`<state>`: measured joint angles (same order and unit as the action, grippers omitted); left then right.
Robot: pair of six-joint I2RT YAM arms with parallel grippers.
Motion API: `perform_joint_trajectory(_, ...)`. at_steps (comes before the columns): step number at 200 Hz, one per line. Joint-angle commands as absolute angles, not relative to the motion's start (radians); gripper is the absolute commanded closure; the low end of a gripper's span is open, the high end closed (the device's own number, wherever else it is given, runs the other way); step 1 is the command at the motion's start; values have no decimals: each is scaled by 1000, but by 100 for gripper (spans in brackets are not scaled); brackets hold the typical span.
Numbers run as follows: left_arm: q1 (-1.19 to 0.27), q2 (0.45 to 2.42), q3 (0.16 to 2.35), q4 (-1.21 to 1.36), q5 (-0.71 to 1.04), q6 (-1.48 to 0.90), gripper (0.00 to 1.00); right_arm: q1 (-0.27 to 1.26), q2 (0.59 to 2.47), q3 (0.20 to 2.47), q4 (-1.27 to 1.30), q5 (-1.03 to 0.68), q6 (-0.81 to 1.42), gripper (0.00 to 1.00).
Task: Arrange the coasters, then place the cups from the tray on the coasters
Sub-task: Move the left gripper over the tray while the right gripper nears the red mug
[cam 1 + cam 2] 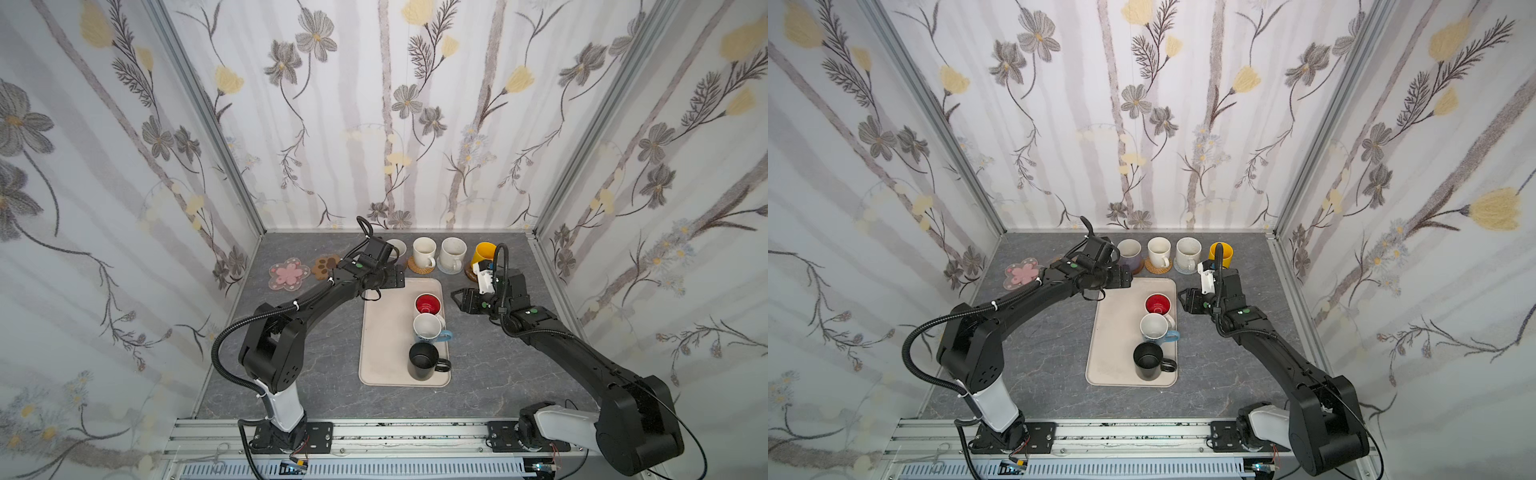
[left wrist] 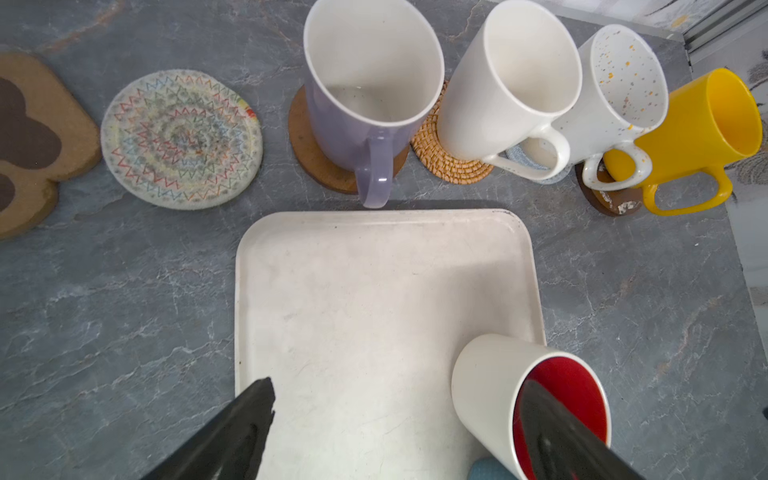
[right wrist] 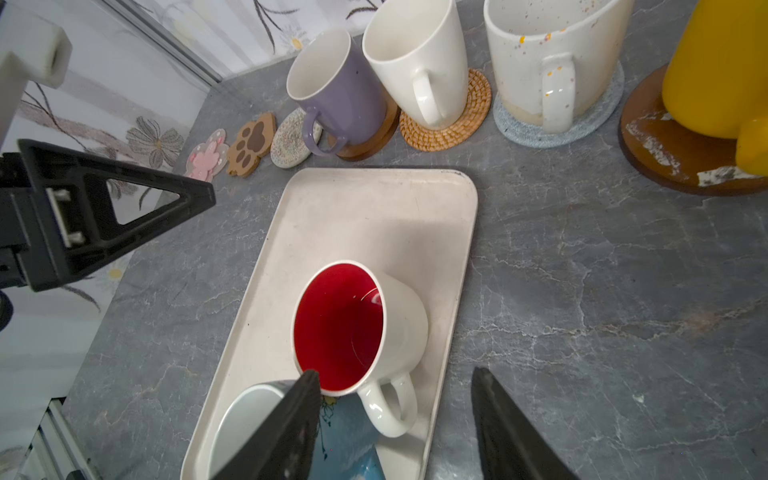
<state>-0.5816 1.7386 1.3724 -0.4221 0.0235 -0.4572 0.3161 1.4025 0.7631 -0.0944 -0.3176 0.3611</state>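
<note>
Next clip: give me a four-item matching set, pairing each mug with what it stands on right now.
Mugs:
1. lavender mug
2. plain cream mug
3. speckled mug
4. red-inside mug

Stands on:
A. tray
B. grey-blue coaster
C. wooden disc coaster
D. rattan coaster

Pairs: 1-C, 2-D, 3-B, 4-A
</note>
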Motion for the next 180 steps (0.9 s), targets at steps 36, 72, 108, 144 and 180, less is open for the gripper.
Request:
perform_joint_trajectory(36,-584,1533,1143,-325,43,-484,3,390,1459,761,-185,-295,312,43)
perform_joint_trajectory(72,-576,1458,1065,-324,91,-487,2,411,1494,761,-199,-280,304,46)
perform_joint_trajectory(108,-575,1453,1045,-316,93,-475,2,427,1553,774,-224,-268,288,48)
perform_joint_trajectory(144,-560,1476,1051,-304,126,-478,1,441,1588,790,-235,-263,279,48)
perform_joint_trajectory(180,-551,1473,1046,-301,136,-474,1,457,1647,827,-243,-252,272,49)
